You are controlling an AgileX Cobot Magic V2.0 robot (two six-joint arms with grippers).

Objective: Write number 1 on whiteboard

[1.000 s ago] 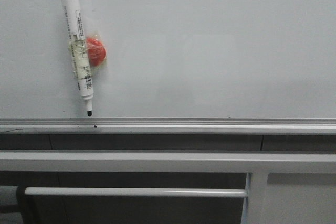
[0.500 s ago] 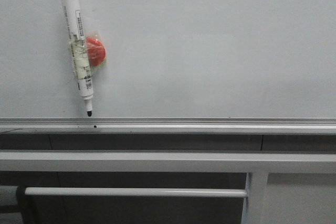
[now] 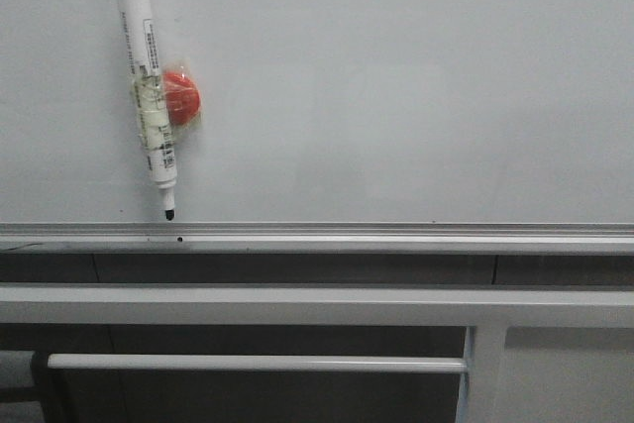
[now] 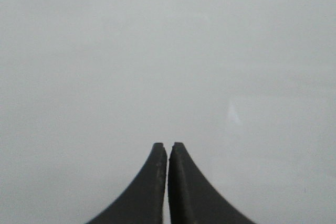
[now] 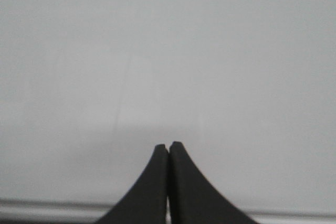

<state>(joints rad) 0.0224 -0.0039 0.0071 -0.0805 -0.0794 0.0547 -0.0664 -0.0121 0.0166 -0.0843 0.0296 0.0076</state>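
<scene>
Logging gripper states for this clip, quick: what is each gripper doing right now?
Left gripper: closed, holding nothing, facing the blank whiteboard.
Right gripper: closed, holding nothing; the marker pen hangs on the board.

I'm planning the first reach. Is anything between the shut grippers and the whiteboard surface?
Nothing visible. The left gripper and right gripper, both shut and empty, face bare whiteboard. The marker hangs at its left, taped to a red magnet.
</scene>
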